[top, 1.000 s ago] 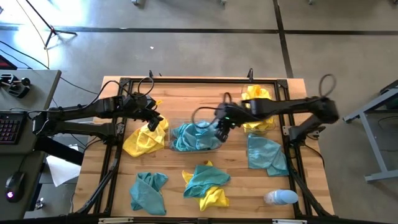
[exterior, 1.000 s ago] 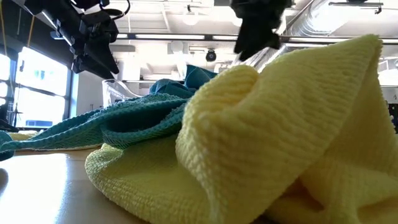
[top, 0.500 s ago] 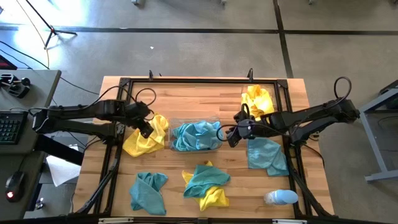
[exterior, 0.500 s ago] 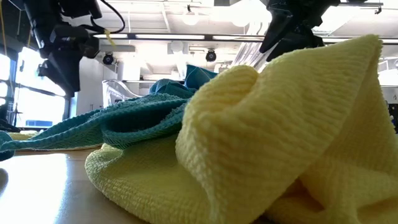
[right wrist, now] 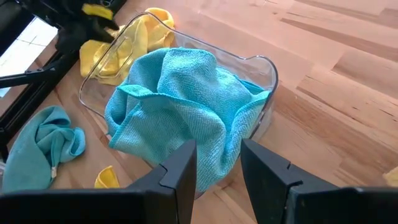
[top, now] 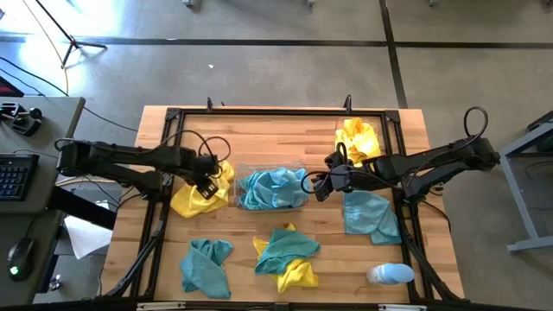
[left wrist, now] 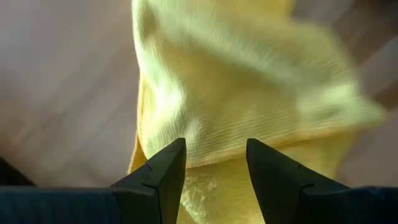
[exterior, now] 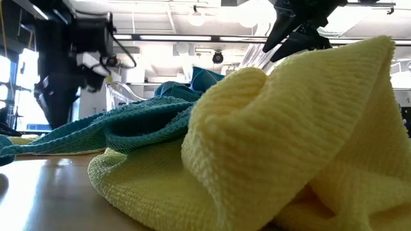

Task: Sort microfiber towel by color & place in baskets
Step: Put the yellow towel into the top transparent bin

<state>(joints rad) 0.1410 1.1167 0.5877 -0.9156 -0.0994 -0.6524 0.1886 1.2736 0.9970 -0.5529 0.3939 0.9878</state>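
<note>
Left gripper (top: 208, 185): I'm seeing it hanging over the yellow towel (top: 200, 195) at the left of the table (top: 259, 130), fingers (left wrist: 163, 171) spread apart, gripping nothing.
Right gripper (top: 318, 188): it's sitting just beside the right end of the middle basket (right wrist: 264, 68), fingers (right wrist: 180, 171) parted, nothing between them.
Middle basket: it's holding bunched teal towels (top: 271, 188).
Second basket (top: 378, 174): it's lying at the far right, holding yellow towels (top: 358, 138), partly under the right arm.
Loose towels: I'm counting a teal one (top: 372, 215) at the right, a teal one (top: 206, 266) near left, and a teal-over-yellow pile (top: 287, 253) near the middle.
Bottle (top: 390, 275): it's lying near the right corner.
</note>
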